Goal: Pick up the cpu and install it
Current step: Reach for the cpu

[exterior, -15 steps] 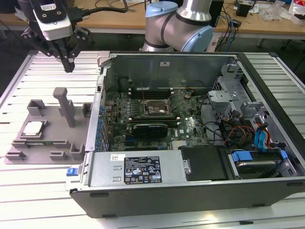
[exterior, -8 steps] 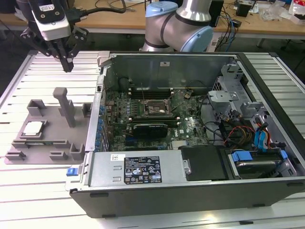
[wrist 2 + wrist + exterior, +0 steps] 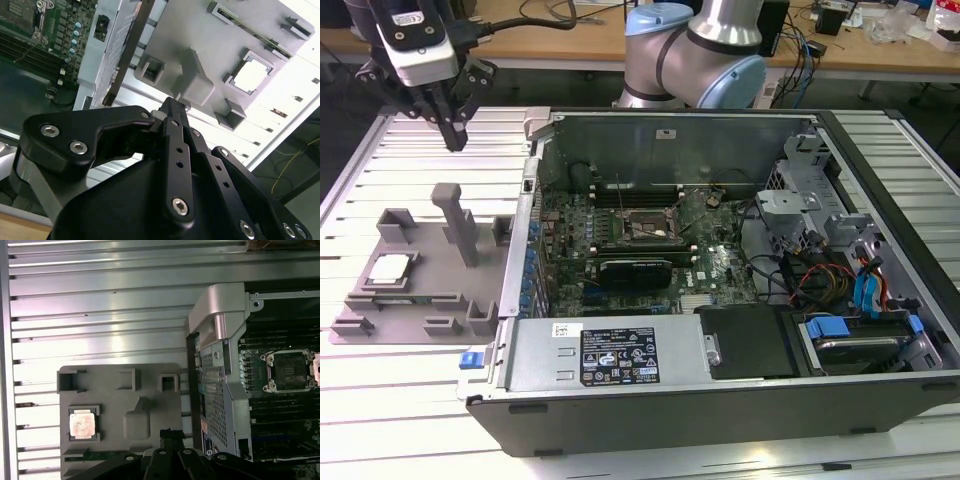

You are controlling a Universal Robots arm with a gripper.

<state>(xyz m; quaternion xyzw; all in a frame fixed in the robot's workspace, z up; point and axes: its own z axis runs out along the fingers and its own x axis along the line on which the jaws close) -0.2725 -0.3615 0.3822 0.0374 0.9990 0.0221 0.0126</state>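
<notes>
The tool (image 3: 453, 135) hangs in the upper left of the exterior view, above the ribbed metal surface (image 3: 380, 400), its fingers drawn together to a point with nothing between them. The second wrist view gives the close look at this: the black fingertips (image 3: 172, 106) meet, with the grey fixture (image 3: 180, 45) beyond them. The cpu (image 3: 390, 268) lies flat in a square recess of that fixture at the exterior view's left, well apart from the tool. The first wrist view looks straight down on its pale top (image 3: 82, 423) and takes in the dark metal-framed socket (image 3: 290, 371) inside the computer case (image 3: 720, 410), which fills the exterior view's centre and right.
</notes>
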